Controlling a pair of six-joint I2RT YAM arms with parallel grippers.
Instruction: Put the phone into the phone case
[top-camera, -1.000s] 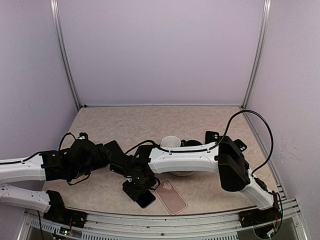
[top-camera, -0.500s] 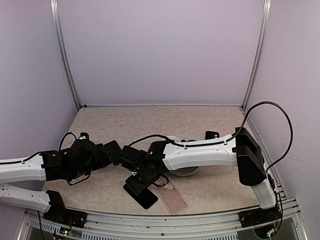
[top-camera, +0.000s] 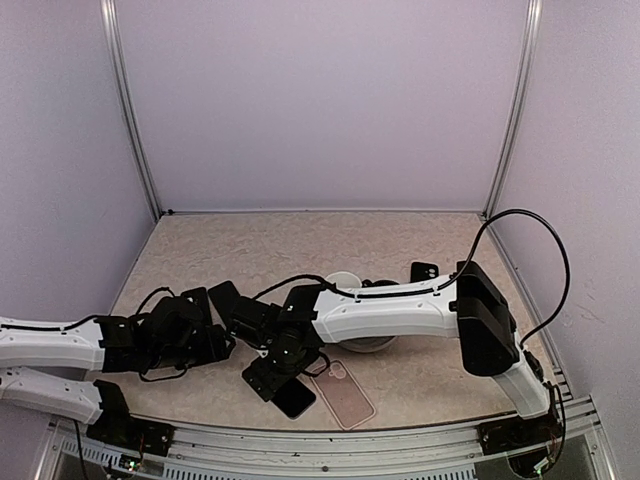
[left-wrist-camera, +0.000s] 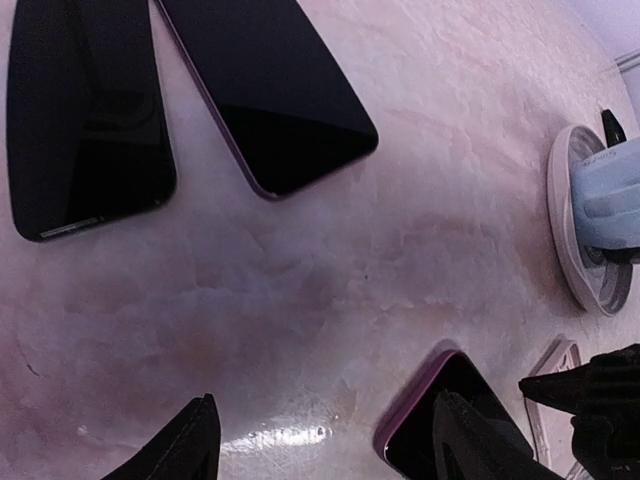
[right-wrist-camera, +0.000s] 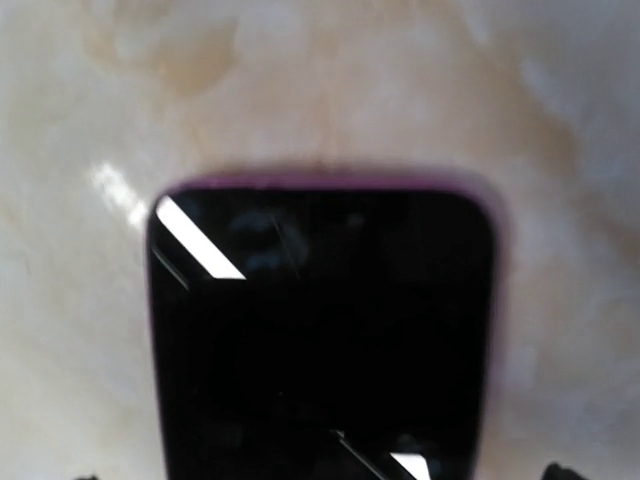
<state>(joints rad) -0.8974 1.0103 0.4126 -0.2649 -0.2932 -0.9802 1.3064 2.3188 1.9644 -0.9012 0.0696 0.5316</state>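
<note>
The phone (top-camera: 293, 398), black with a purple rim, lies flat near the table's front edge. Its screen fills the lower middle of the right wrist view (right-wrist-camera: 320, 340). Just right of it lies the pink phone case (top-camera: 345, 395), hollow side up and empty. My right gripper (top-camera: 272, 375) hovers over the phone's far-left end, open; its tips show only at the picture's bottom corners, outside the phone's sides (right-wrist-camera: 318, 475). My left gripper (top-camera: 218, 345) is low on the left, open (left-wrist-camera: 335, 445) over bare table. Its right finger (left-wrist-camera: 480, 440) overlaps the phone's corner (left-wrist-camera: 430, 410).
Two other dark phones (left-wrist-camera: 85, 110) (left-wrist-camera: 270, 90) lie flat behind the left gripper. A white dish (left-wrist-camera: 585, 230) and a white cup (top-camera: 343, 284) stand behind the right forearm. A small black object (top-camera: 423, 272) sits further back right.
The left gripper has come forward and right towards the phone, its jaws a little narrower. The right gripper has spread its jaws wider over the phone, and its elbow has shifted.
</note>
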